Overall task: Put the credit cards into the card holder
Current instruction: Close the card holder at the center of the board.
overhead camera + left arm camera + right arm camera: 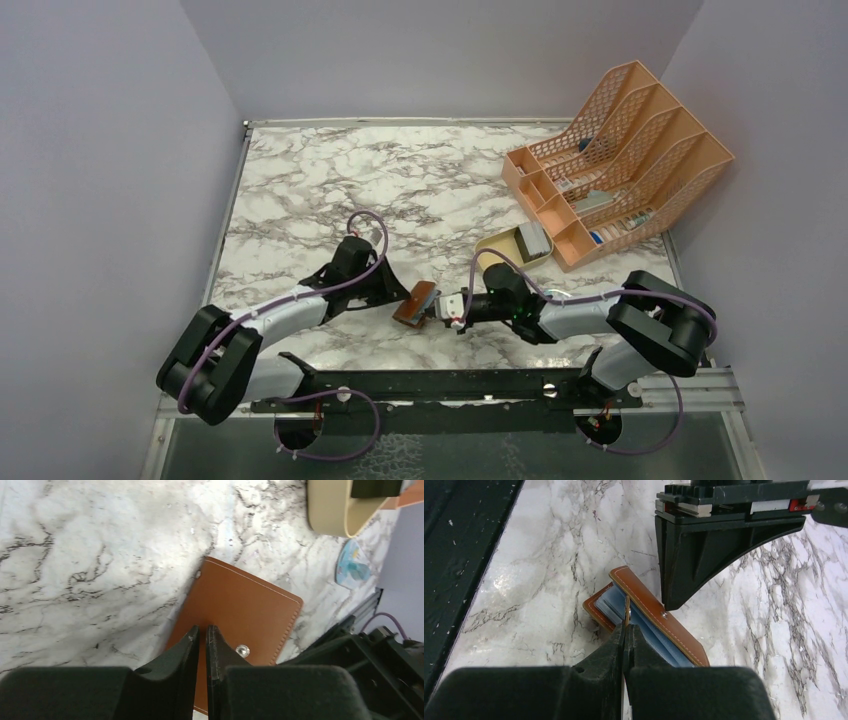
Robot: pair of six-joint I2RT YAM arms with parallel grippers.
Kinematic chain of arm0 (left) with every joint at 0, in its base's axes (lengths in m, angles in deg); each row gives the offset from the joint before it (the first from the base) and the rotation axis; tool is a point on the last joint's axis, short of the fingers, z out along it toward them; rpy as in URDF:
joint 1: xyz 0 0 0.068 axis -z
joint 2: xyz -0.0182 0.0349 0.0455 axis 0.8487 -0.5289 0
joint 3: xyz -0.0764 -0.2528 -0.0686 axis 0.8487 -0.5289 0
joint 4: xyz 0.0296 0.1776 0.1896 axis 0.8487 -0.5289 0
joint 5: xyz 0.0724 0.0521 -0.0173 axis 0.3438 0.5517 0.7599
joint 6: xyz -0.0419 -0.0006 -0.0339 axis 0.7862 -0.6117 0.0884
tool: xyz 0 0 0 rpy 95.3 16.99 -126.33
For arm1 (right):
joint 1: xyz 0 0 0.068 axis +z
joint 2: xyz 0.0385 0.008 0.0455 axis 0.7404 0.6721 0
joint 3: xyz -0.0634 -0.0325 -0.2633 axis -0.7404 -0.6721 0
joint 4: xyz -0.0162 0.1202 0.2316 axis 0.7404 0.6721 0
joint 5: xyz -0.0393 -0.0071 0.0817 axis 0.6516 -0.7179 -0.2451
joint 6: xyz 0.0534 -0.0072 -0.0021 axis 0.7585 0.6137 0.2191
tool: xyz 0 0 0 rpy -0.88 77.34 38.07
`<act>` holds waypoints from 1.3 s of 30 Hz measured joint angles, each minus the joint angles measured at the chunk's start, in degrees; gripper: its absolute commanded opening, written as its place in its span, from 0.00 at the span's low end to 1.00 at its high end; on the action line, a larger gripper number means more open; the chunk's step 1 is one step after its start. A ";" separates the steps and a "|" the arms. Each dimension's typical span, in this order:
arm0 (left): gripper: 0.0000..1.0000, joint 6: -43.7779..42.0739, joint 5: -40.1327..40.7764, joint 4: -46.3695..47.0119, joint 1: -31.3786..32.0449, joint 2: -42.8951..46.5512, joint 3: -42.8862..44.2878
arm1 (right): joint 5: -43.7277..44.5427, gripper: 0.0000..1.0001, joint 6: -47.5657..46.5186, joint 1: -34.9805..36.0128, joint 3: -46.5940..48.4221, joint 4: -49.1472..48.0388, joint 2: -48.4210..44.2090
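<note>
You are at the opening stage, with none of the loading done yet. The card holder (414,303) sits on the marble table between your two arms, near the front edge, propped partly open and tilted. Your right gripper (625,628) has its fingers pinched together on a thin brown leather leaf of the holder, which parts it enough to show the greyish-blue sleeves (613,602). Your left gripper (202,628) has its fingers drawn almost together, with only a sliver of gap. Its tips are down on the outer cover just beside the snap stud (242,650). It looks more like bracing than gripping, but you cannot tell whether it pinches any leather.

No card shows in the sleeves that are visible. A grey and dark stack, which I take to be the credit cards (532,238), lies in the tan oval tray (492,245), well apart from both grippers. By that reading every card is yet to be fetched and slid in, so one arm must let go while the other keeps the holder open
</note>
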 measured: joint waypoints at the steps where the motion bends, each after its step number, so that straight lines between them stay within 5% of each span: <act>1: 0.12 -0.09 0.52 -0.11 -0.02 -0.39 0.00 | -0.24 0.01 -0.22 0.00 -0.26 -0.33 0.00; 15: 0.15 -0.66 4.50 -1.36 0.76 -1.46 -0.33 | -0.50 0.01 -0.22 0.00 -0.76 -2.91 0.63; 28: 0.22 3.06 2.91 -5.35 4.31 11.30 0.24 | -0.61 0.01 -0.22 0.00 -2.58 -7.10 1.07; 39: 0.21 4.72 4.35 0.09 8.39 7.04 -3.87 | -0.48 0.01 2.75 0.00 -6.75 -17.18 4.28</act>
